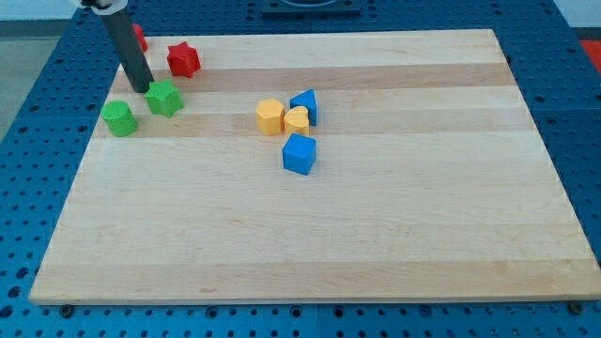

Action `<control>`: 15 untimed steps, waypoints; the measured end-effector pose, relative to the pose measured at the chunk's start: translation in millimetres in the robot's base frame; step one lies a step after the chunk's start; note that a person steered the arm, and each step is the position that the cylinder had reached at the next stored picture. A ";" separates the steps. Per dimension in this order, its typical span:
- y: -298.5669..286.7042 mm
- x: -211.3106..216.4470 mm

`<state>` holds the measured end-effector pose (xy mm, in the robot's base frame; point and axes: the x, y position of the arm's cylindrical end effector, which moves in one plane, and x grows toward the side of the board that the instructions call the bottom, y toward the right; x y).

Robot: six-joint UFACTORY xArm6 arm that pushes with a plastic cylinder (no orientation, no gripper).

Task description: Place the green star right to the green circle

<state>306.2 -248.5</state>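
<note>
Pale wooden board [376,235] on blue pegboard. Rod only, no jaws; my tip [142,89] touching green star [164,98], lobed, glossy. Green circle [119,118] just below-left of tip.

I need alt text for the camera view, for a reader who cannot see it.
On a wooden board, my tip rests just left of the green star, with the green circle at its lower left. A red star lies above; two yellow blocks and two blue blocks cluster near the centre.
</note>
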 end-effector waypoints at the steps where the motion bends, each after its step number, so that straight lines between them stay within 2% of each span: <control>1: 4.3 0.0; 7: 50.1 7.6; 15: 46.4 28.1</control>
<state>334.3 -202.1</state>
